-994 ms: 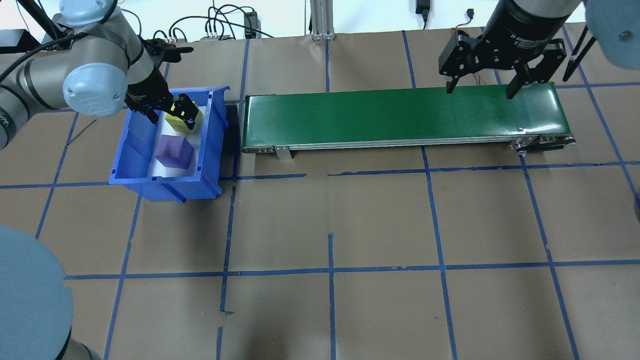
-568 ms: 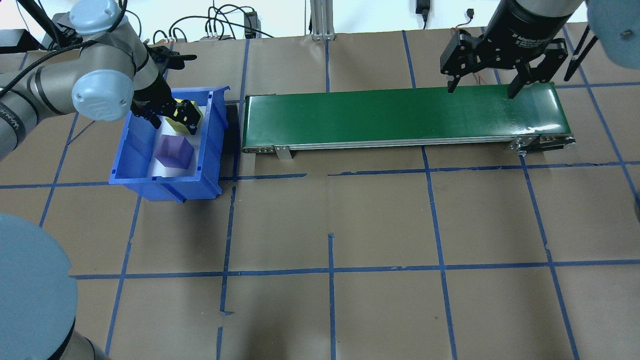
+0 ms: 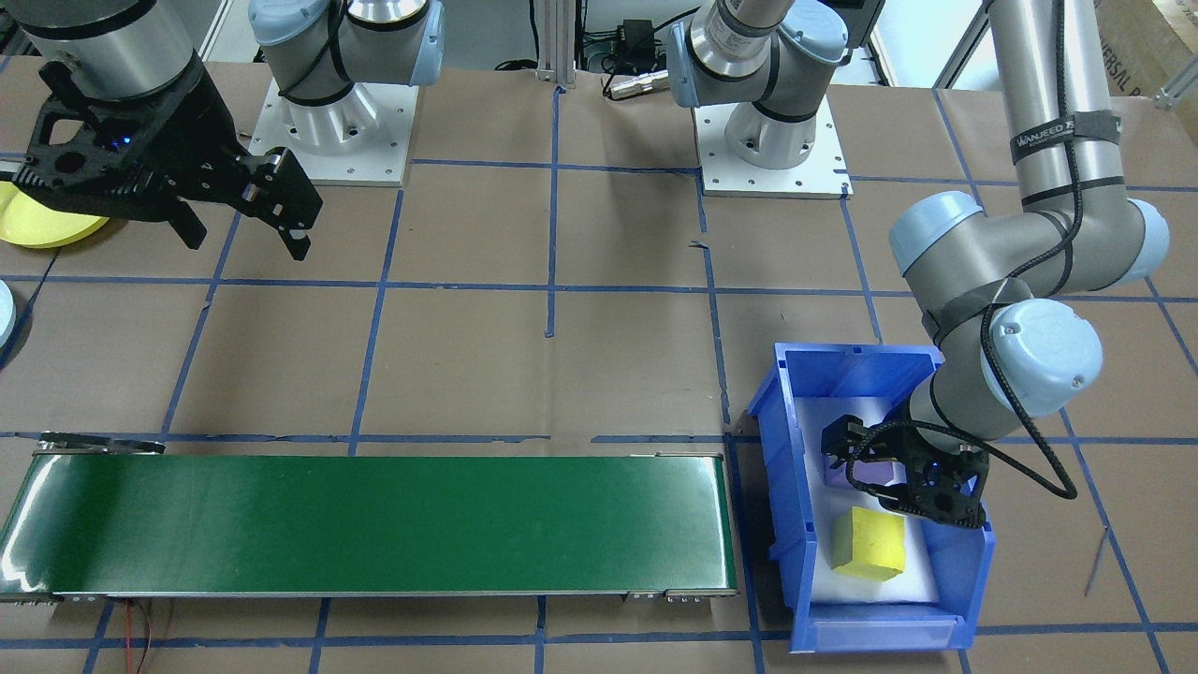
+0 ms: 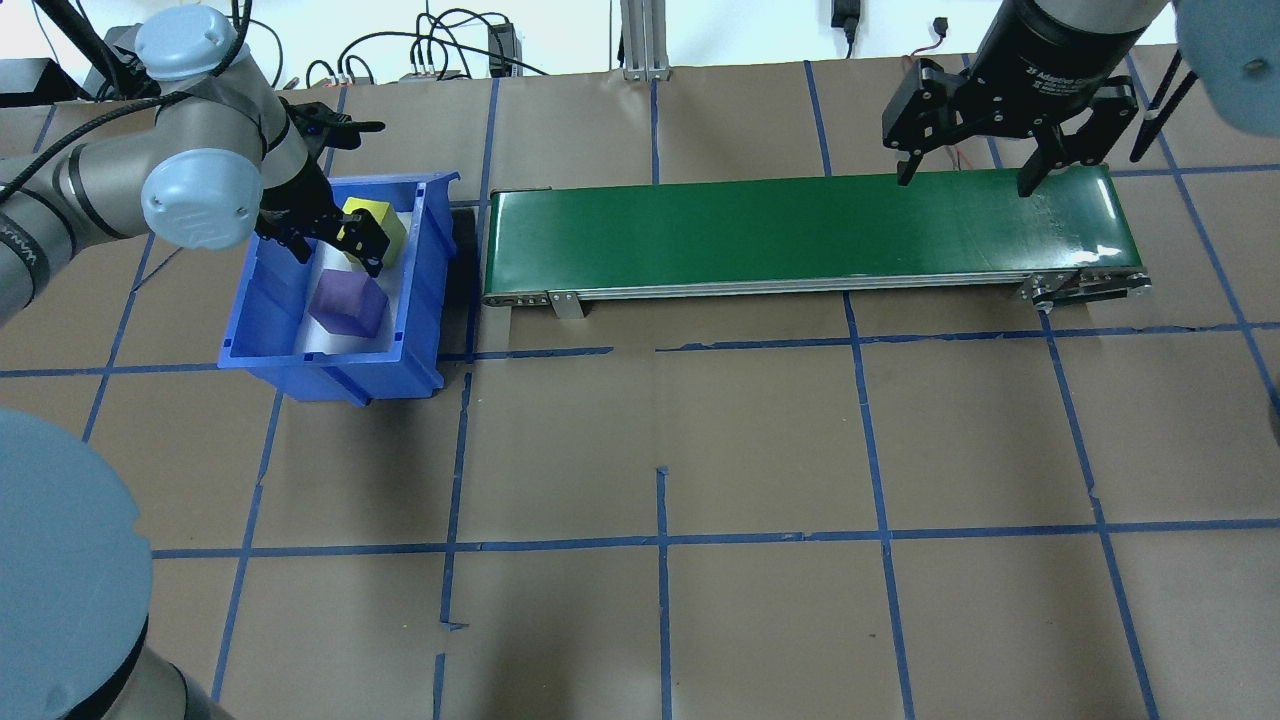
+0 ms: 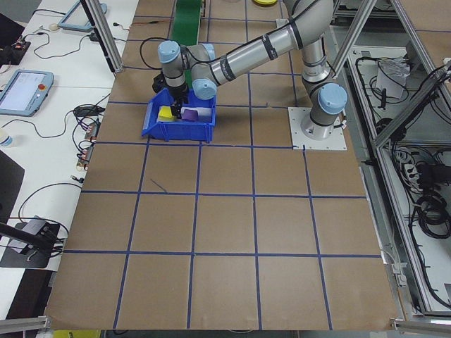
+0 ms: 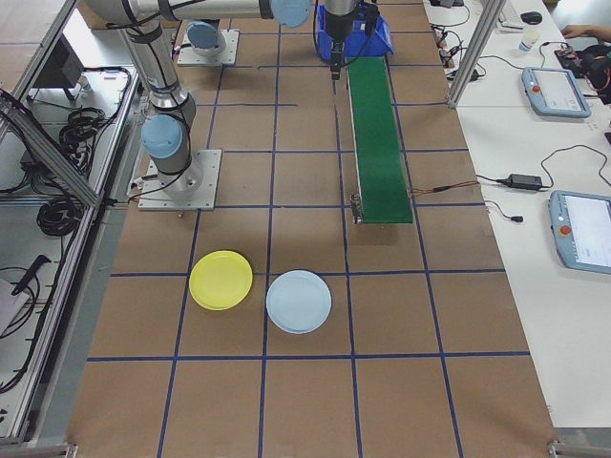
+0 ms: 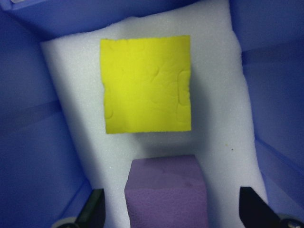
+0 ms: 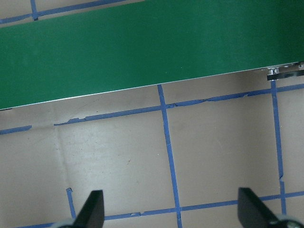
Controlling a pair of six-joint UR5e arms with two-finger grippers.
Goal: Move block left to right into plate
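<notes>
I have the left hand [image 4: 325, 238] down inside the blue bin [image 4: 262, 300], its fingers spread wide and empty on either side of the purple block [image 7: 167, 192]. The yellow block [image 7: 147, 84] lies just beyond the purple one on the white foam liner [image 7: 223, 118], apart from it, sitting flat with its edges roughly square to the bin walls. It is a cube, so I see no long axis to speak of. In my overhead view the yellow block [image 4: 370, 226] is at the far end of the bin, nearest the green conveyor [image 4: 800, 232].

My right hand [image 4: 968, 178] hangs open over the bare worktop beside the belt, holding nothing.

The yellow plate [image 6: 221, 280] sits on the worktop [image 6: 305, 382] just beside a light blue plate [image 6: 299, 301], well apart from the bin.
</notes>
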